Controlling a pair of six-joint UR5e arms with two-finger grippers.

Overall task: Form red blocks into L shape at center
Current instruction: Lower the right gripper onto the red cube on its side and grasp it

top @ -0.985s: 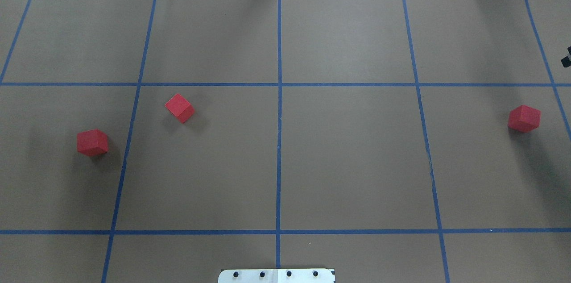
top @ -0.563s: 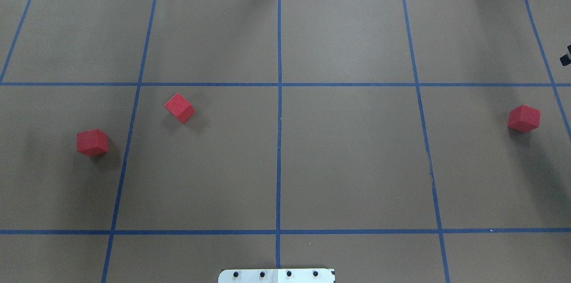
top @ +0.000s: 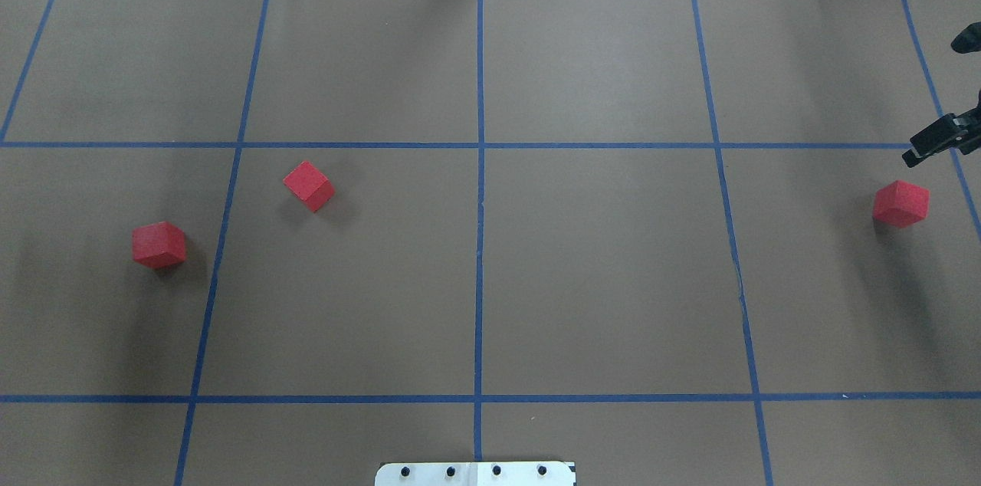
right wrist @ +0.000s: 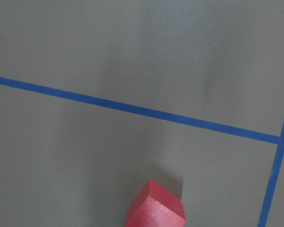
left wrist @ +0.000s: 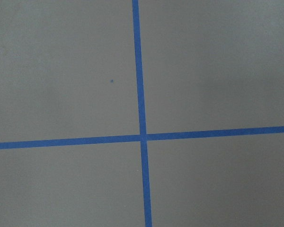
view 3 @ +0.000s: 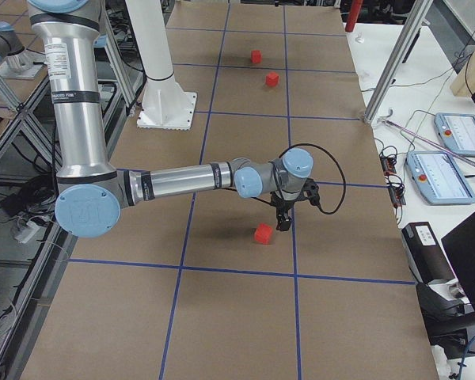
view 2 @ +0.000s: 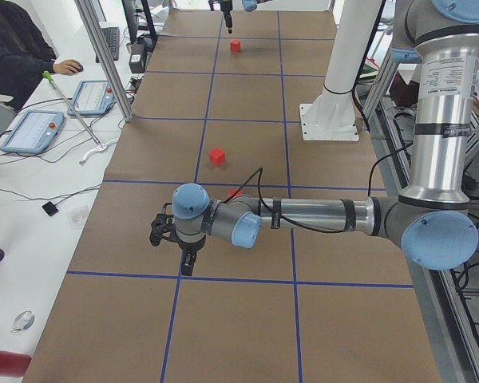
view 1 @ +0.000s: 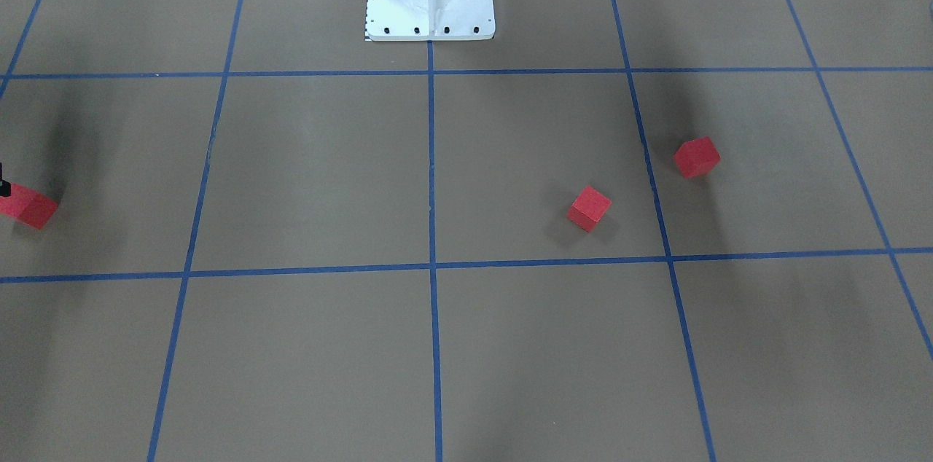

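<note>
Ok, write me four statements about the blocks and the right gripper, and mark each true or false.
1. The far-left block, the inner left block and the right block all lie apart, none touching. True.
2. The blocks form an L on the middle tape line. False: none is on that line; two lie to the robot's left of it, one far to its right.
3. The right gripper holds the right block. False: that block sits on the table, apart from the gripper.
4. The far-left block and the inner left block lie in different grid squares. True.
</note>
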